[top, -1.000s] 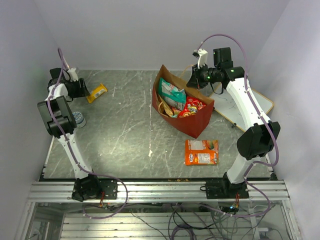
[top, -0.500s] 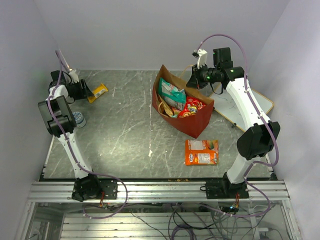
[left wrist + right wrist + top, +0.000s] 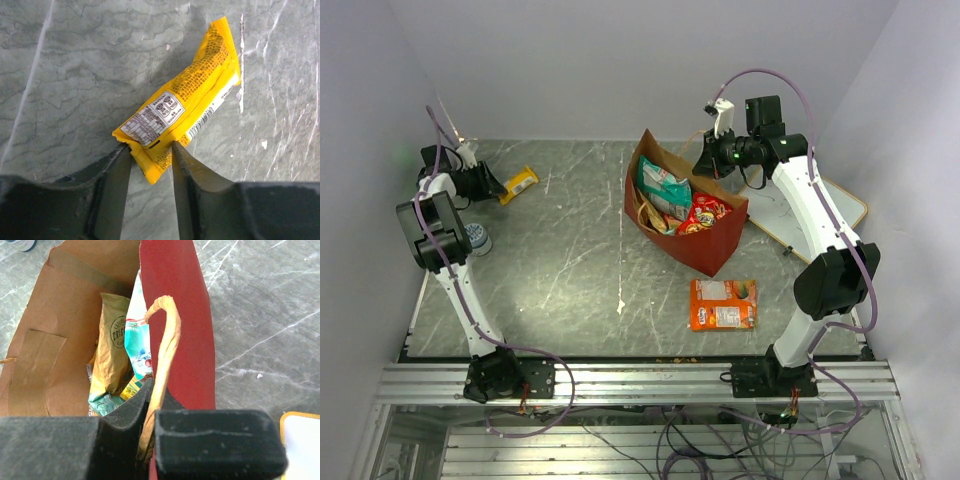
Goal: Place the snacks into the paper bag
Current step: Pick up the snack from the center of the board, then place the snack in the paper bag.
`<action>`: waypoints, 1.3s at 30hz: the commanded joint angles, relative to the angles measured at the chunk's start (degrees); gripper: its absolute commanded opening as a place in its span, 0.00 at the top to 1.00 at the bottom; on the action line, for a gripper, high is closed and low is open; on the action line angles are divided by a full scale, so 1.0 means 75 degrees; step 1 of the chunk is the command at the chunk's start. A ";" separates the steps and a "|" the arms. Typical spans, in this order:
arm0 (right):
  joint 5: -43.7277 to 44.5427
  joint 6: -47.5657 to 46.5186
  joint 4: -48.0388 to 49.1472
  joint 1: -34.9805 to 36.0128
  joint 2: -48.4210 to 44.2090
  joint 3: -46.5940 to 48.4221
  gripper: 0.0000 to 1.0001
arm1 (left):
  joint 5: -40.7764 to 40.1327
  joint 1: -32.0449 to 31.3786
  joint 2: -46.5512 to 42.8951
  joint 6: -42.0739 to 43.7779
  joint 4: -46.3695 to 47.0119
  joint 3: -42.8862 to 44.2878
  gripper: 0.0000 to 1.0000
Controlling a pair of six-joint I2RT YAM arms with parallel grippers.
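Note:
A small yellow packet (image 3: 517, 184) lies on the table at the far left. In the left wrist view its near end (image 3: 185, 110) lies between the fingers of my open left gripper (image 3: 151, 150), which sits low over the table (image 3: 485, 184). The red paper bag (image 3: 705, 250) stands open at the middle right, with teal (image 3: 663, 187) and red (image 3: 705, 212) snack packets inside. My right gripper (image 3: 706, 160) is shut on the bag's far wall (image 3: 185, 315) and its tan handle (image 3: 167, 335). An orange flat pack (image 3: 723, 304) lies in front of the bag.
A white board (image 3: 820, 210) lies at the right edge, under the right arm. A small round container (image 3: 477, 238) stands beside the left arm. A gold packet (image 3: 112, 355) and a teal one (image 3: 139, 345) show inside the bag.
My left gripper has shifted slightly at the yellow packet's end. The right arm and the bag have not moved.

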 commanded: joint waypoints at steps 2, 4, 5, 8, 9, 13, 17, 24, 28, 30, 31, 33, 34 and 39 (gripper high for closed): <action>-0.0036 -0.0035 -0.0037 0.0033 -0.0109 -0.0143 1.00 | 0.0366 0.0055 0.0122 -0.0215 0.0443 -0.0099 0.59; -0.0023 -0.0040 -0.0035 0.0032 -0.0119 -0.0162 1.00 | 0.0424 0.0053 0.0095 -0.0223 0.0469 -0.0104 0.66; -0.0017 -0.0040 -0.0031 0.0040 -0.0116 -0.0173 1.00 | 0.0458 0.0051 0.0085 -0.0234 0.0483 -0.0090 0.71; -0.0024 -0.0040 -0.0021 0.0030 -0.0126 -0.0185 1.00 | 0.0600 0.0050 0.0017 -0.0250 0.0398 -0.0028 0.87; -0.0018 -0.0040 -0.0014 0.0033 -0.0131 -0.0188 1.00 | 0.0669 0.0050 -0.0025 -0.0237 0.0330 -0.0012 0.92; -0.0016 -0.0040 -0.0020 0.0038 -0.0164 -0.0190 1.00 | 0.0996 0.0051 -0.0375 -0.0102 0.0089 -0.0067 0.93; -0.0025 -0.0040 -0.0021 0.0026 -0.0167 -0.0171 1.00 | 0.1373 0.0027 -0.1073 0.0196 -0.0394 -0.0275 0.93; -0.0091 -0.0040 -0.0047 0.0040 -0.0081 -0.0104 1.00 | 0.1554 -0.0357 -0.2813 0.1330 -0.1641 -0.0831 0.93; -0.0115 -0.0040 -0.0032 0.0038 -0.0085 -0.0119 1.00 | 0.1414 -0.0824 -0.3745 0.1920 -0.2421 -0.0960 0.93; -0.0113 -0.0034 -0.0021 0.0036 -0.0096 -0.0145 1.00 | 0.1310 -0.1088 -0.4239 0.2049 -0.2596 -0.1015 0.93; -0.0111 -0.0029 -0.0021 0.0041 -0.0097 -0.0149 1.00 | 0.1251 -0.1246 -0.4484 0.2060 -0.2632 -0.1042 0.93; -0.0138 -0.0029 -0.0021 0.0042 -0.0096 -0.0148 1.00 | 0.1157 -0.1560 -0.4959 0.1956 -0.2636 -0.1062 0.93; -0.0154 -0.0029 -0.0027 0.0044 -0.0097 -0.0123 1.00 | 0.1131 -0.1731 -0.5166 0.1865 -0.2600 -0.1054 0.93; -0.0221 -0.0002 -0.0043 0.0077 -0.0140 -0.0063 1.00 | 0.1183 -0.2610 -0.6101 0.1507 -0.2331 -0.0835 0.93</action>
